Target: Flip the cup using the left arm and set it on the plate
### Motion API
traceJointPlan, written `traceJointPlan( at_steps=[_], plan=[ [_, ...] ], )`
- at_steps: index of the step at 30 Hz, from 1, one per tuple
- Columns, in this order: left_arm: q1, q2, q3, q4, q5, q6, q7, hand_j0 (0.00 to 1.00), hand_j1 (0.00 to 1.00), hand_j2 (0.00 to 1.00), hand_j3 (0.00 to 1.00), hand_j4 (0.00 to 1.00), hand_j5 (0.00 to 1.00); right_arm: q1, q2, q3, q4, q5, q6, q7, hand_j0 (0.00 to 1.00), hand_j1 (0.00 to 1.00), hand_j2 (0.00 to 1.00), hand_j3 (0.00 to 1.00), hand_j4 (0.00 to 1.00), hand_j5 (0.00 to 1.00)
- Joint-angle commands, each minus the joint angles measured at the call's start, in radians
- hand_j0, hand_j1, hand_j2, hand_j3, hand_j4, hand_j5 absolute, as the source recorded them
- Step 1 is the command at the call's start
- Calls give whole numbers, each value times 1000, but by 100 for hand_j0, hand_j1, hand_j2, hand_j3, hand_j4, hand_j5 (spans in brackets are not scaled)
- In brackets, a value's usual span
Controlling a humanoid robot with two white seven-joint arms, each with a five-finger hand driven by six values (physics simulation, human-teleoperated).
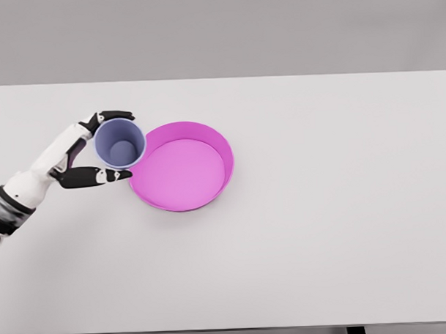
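- Left hand [98,146] clasps the cup [120,142]: dark fingers curl over its far side, thumb presses the near side. Forearm enters from the lower left.
- Cup is blue-grey, mouth facing the camera, inside floor visible, so it looks upright. It sits at the left rim of the pink plate [207,142], overlapping that rim in the head view.
- Whether the cup is lifted clear of the bench [334,207] or just beside the plate's wall is hard to tell from straight above; probably lifted.
- Risk: the cup is not yet over the plate's flat middle. Released here, its base could catch the raised rim and tip outward onto the bench.
- Risk: the grip bears on just two opposite sides (a smooth wall, by the look of it), so the cup may twist or slide during the carry.
- Risk: lowering too near the wall could push the plate sideways.
- Right arm not seen.
- No brand, label or writing readable on cup, plate or bench.
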Motion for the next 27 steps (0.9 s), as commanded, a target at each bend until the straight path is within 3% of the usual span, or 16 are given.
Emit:
traceJointPlan(
  at_steps=[1, 7, 27],
  plan=[
    [0, -14, -5, 0, 6, 3, 0, 80, 80, 80, 80, 80, 80, 0, 0, 0, -1, 0, 0, 0, 100, 100, 100, 100, 100, 100],
    [-29, -39, -46, 3, 4, 5, 0, 80, 80, 80, 80, 80, 80, 0, 0, 0, -1, 0, 0, 0, 100, 100, 100, 100, 100, 100],
    [-46, -132, -69, 16, 4, 8, 0, 80, 80, 80, 80, 80, 80, 0, 0, 0, -1, 0, 0, 0, 100, 100, 100, 100, 100, 100]
  ],
)
